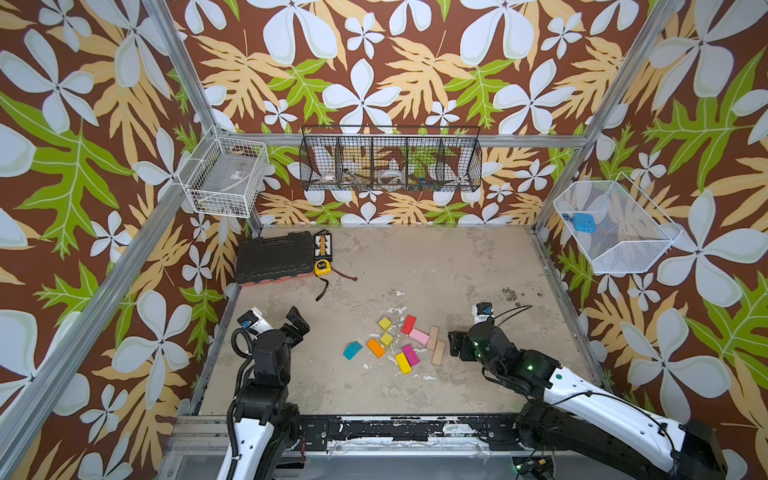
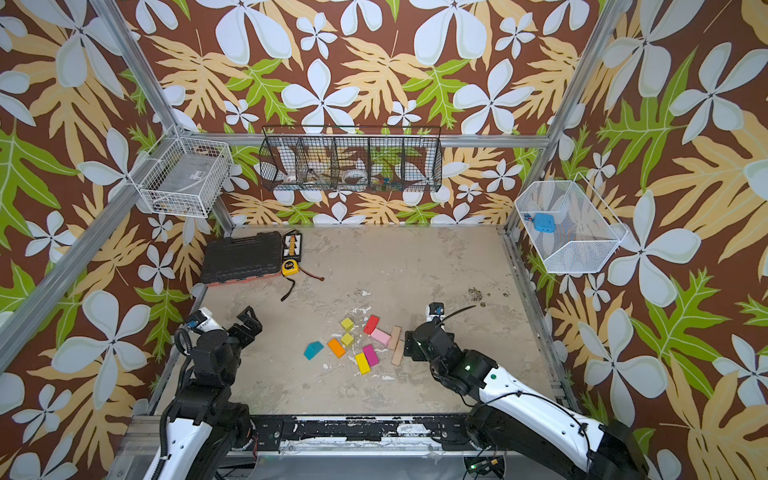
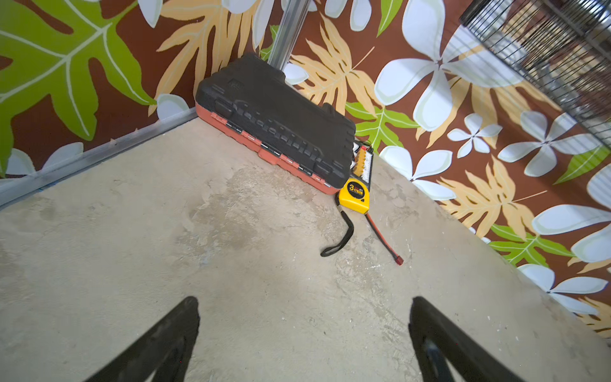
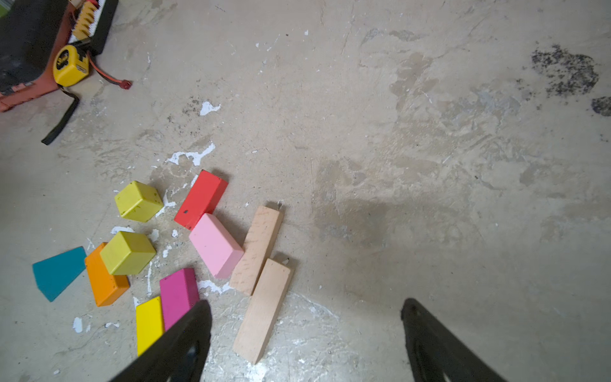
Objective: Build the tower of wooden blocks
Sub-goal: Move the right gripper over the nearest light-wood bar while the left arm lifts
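Note:
The wood blocks lie loose and flat on the floor in both top views, none stacked, so no tower shows. They are a teal roof piece, an orange brick, two yellow-green cubes, red, pink, magenta and yellow bricks, and two tan planks. My right gripper hangs open just right of the planks. In the right wrist view the nearer tan plank lies between its spread fingers, untouched. My left gripper is open over bare floor, far left of the blocks.
A black tool case and a yellow tape measure with a loose strap sit at the back left corner. Wire baskets hang on the walls. A metal rail borders the front.

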`<action>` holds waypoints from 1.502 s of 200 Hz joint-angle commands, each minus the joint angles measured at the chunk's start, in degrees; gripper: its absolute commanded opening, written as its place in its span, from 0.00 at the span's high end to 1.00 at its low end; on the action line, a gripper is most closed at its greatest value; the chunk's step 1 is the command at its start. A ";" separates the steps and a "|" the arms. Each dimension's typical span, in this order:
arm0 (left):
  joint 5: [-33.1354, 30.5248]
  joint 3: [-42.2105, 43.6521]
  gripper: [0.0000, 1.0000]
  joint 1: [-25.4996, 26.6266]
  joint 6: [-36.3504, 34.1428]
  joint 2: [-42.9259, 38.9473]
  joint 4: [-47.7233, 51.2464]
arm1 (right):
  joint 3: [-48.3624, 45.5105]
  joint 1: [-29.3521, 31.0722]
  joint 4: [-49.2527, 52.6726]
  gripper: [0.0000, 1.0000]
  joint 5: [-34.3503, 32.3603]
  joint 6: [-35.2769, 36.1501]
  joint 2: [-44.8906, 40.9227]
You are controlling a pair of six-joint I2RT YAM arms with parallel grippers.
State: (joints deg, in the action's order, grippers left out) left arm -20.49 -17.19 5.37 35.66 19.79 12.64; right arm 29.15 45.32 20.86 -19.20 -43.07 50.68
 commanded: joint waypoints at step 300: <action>14.25 2.78 0.00 6.58 -5.25 4.06 -11.05 | -2.29 3.52 -11.28 0.21 6.75 -3.55 19.28</action>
State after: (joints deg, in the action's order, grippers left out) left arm -5.04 -14.26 11.90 30.15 23.53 2.74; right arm 26.00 47.35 11.53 -12.01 -45.30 67.96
